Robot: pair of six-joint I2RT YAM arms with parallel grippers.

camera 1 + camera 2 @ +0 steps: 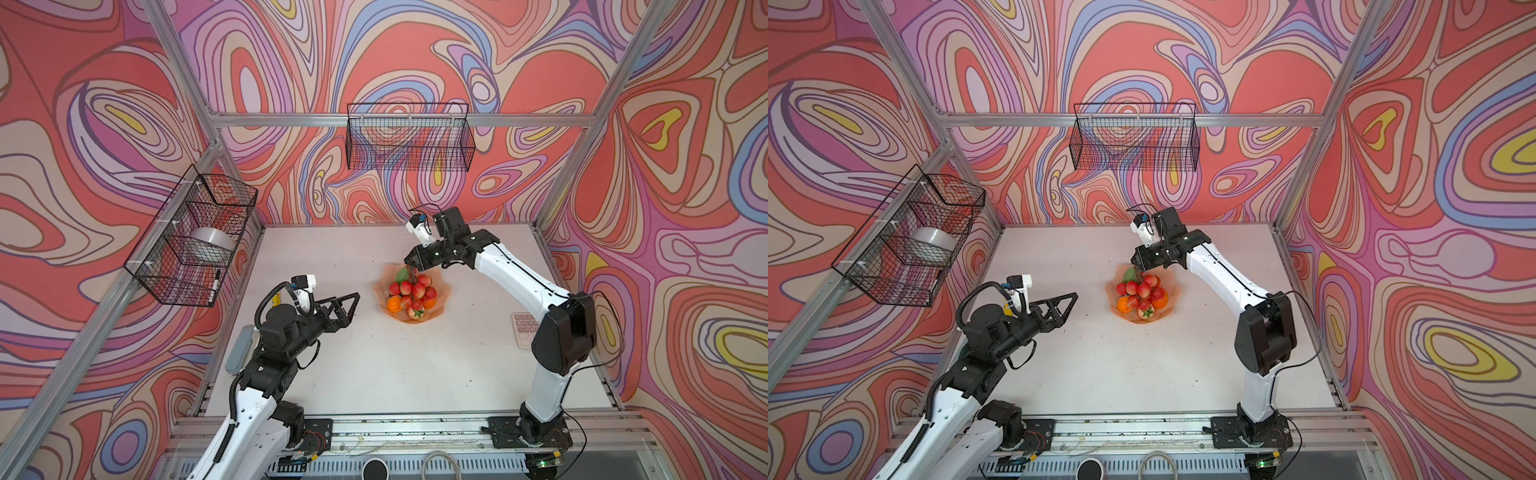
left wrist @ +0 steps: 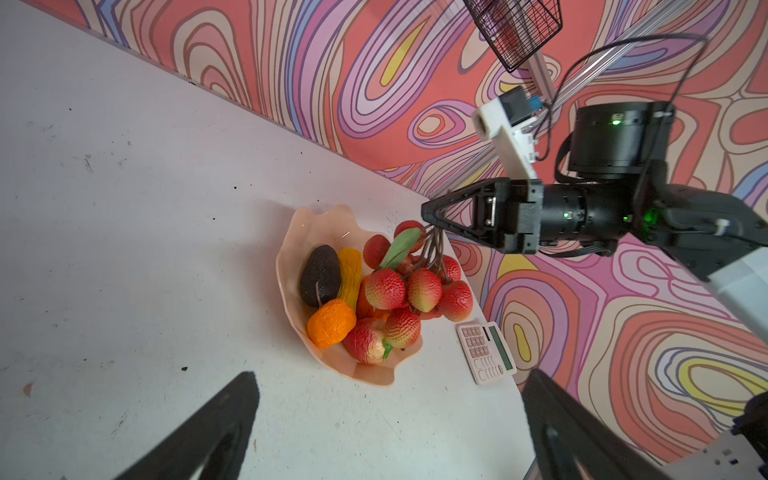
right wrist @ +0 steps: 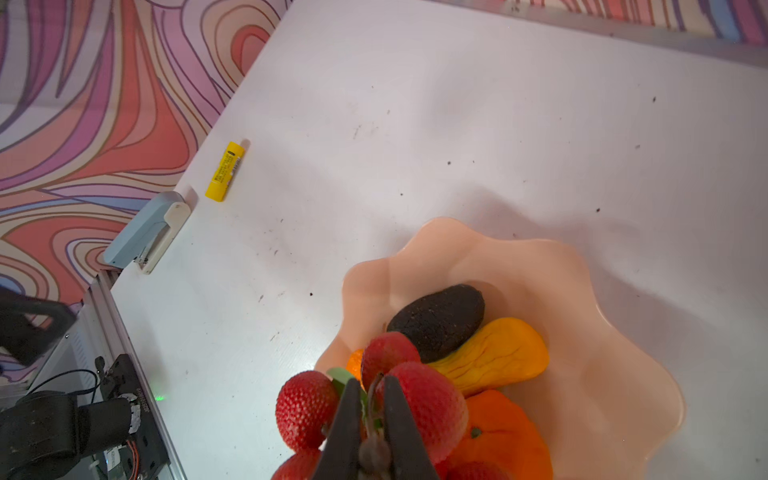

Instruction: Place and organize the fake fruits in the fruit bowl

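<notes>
The peach-pink fruit bowl [image 1: 444,300] [image 1: 1175,301] [image 2: 291,249] [image 3: 602,374] stands mid-table. Inside it lie a dark avocado [image 2: 321,276] [image 3: 438,322], a yellow-orange elongated fruit [image 2: 350,274] [image 3: 494,355], a small orange [image 2: 331,322], a large orange [image 3: 503,436] and a red strawberry [image 2: 365,343]. My right gripper [image 1: 409,261] [image 1: 1134,262] [image 2: 428,216] [image 3: 372,380] is shut on the stems of the bunch of red berries [image 1: 415,286] [image 1: 1144,286] [image 2: 415,286] [image 3: 419,399]. The bunch hangs over the bowl's middle, its lowest berries against the other fruits. My left gripper [image 1: 352,309] [image 1: 1070,308] [image 2: 392,376] is open and empty, left of the bowl.
A pink calculator [image 1: 524,328] [image 2: 486,351] lies right of the bowl. A grey-blue stapler [image 1: 241,347] [image 3: 145,230] and a small yellow tube [image 3: 226,170] lie at the table's left edge. Black wire baskets hang on the back wall [image 1: 409,137] and left wall [image 1: 195,237].
</notes>
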